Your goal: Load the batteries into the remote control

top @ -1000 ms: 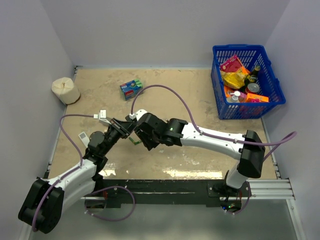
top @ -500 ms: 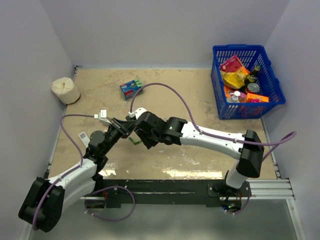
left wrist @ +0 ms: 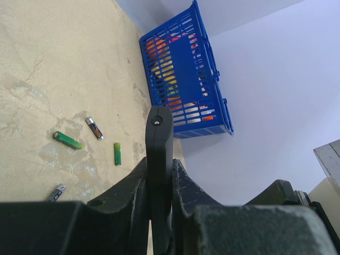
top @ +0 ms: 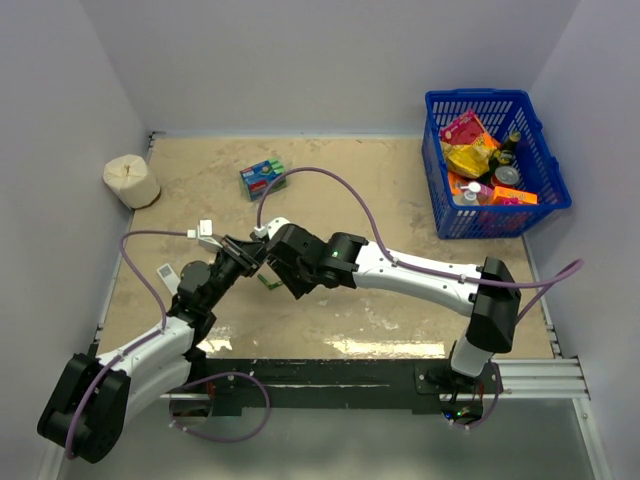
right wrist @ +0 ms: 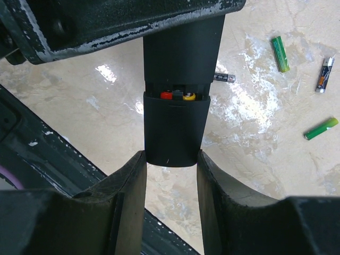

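My left gripper is shut on the black remote control, held edge-on above the table. In the right wrist view the remote points down, its back cover slid partly off. Red and yellow battery ends show in the gap. My right gripper has its fingers against both sides of the cover's lower end. Loose batteries lie on the table: two green ones and two dark ones. In the top view both grippers meet at the remote.
A blue basket of packets and bottles stands at the back right. A blue-green packet lies at the back centre, a tissue roll at the back left. A small white remote lies left of my left arm.
My right arm has shifted slightly left, closer to my left gripper. The left arm and the remote have stayed in place.
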{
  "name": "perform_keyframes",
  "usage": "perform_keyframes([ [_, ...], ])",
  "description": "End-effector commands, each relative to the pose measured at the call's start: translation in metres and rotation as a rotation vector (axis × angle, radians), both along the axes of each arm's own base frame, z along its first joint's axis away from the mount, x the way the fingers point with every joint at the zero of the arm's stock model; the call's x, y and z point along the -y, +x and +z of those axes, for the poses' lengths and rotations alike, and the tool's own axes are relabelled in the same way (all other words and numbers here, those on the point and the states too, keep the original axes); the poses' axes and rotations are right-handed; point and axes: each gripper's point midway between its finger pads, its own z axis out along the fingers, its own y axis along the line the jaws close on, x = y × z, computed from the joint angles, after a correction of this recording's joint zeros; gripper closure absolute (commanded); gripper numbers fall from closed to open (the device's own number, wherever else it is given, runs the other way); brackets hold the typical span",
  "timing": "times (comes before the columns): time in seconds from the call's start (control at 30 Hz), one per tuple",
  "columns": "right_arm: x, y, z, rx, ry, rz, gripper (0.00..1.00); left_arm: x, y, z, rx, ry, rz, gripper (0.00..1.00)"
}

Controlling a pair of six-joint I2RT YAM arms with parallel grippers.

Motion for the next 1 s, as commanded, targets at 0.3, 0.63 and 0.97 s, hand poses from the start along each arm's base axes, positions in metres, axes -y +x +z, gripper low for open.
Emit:
perform_keyframes([
  [0.3,0.001,0.005,0.016,0.046,0.002,-0.008,0.64,0.003,-0.002,0.039,0.09,-0.111,-0.013,1.0],
  [0.63,0.003,0.005,0.02,0.05,0.007,-0.01,0.58,0.003,-0.006,0.04,0.095,-0.127,-0.024,1.0],
  [0.97,0.005,0.006,0.025,0.059,0.015,-0.015,0.53,0.004,-0.011,0.041,0.1,-0.153,-0.042,1.0],
])
